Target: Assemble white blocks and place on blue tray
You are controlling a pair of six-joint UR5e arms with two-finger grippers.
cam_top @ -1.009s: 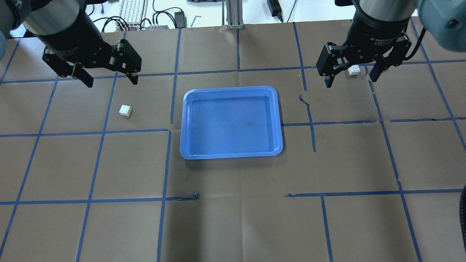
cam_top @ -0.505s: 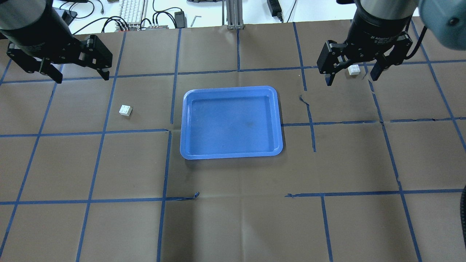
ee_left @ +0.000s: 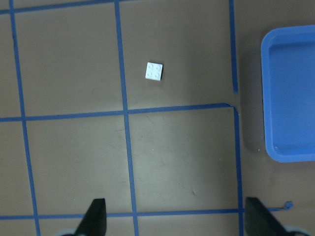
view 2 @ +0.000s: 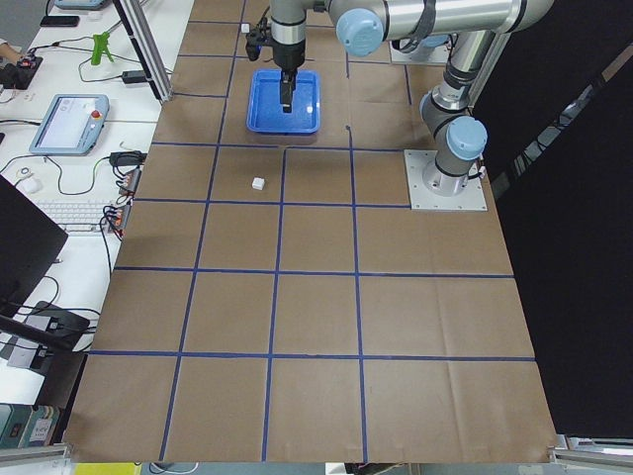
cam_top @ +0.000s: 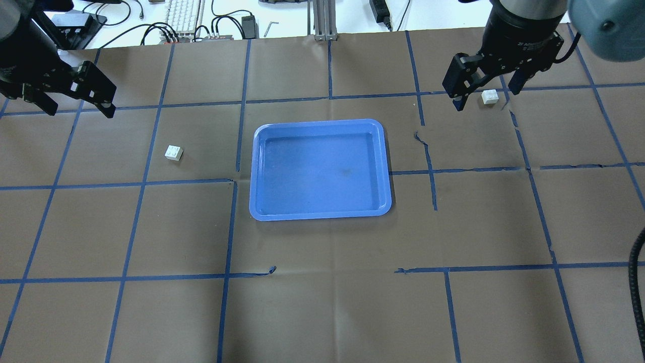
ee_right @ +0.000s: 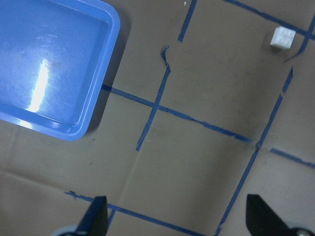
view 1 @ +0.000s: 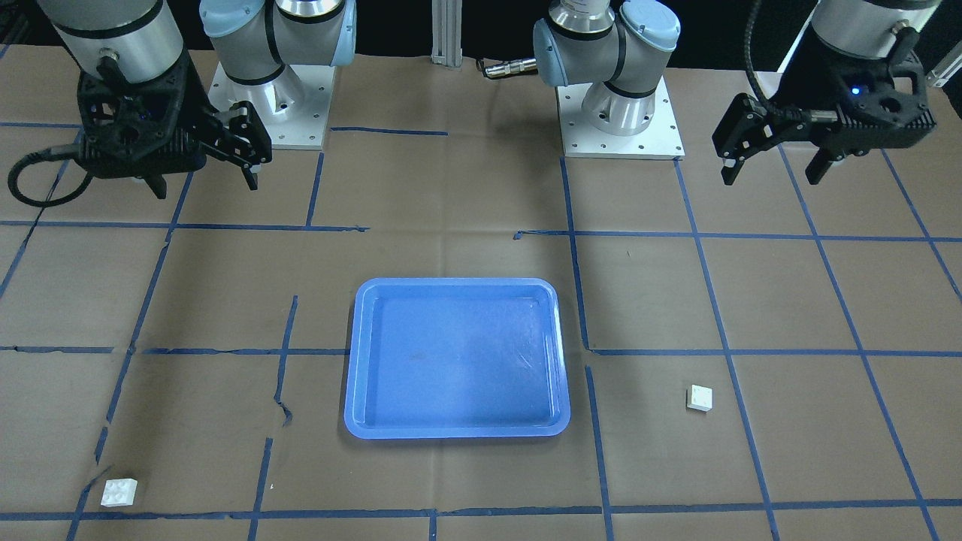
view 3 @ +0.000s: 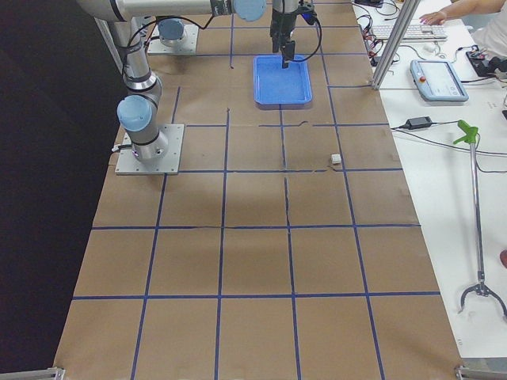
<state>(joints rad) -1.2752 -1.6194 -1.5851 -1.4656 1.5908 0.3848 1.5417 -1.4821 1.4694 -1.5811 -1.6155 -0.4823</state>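
The blue tray (cam_top: 320, 171) sits flat at the middle of the worktop (cam_top: 322, 312), which is covered in brown paper and marked into squares by blue tape lines (cam_top: 142, 183).

Both blocks lie on the paper outside the tray, well apart from each other and not joined. The left white block (cam_top: 174, 152) rests studs up to the left of the tray, clear of its rim and inside a tape square. The right white block (cam_top: 489, 97), also studs up, lies to the right of the tray and farther away than its far right corner, just beside a crossing of tape lines.

The left gripper (cam_top: 80, 111) hangs above the left part of the worktop with its fingers spread wide and nothing between them. Its wrist view looks down past the parted fingertips (ee_left: 97, 219) onto the left white block, with the tray's left edge at the side.

The right gripper (view 1: 204, 186) hangs above the right part of the worktop, fingers likewise wide apart and holding nothing. In the overhead view the right white block shows between its fingers, but the right wrist view places that block down on the paper at the frame's upper right corner, so the gripper is above it and not around it.
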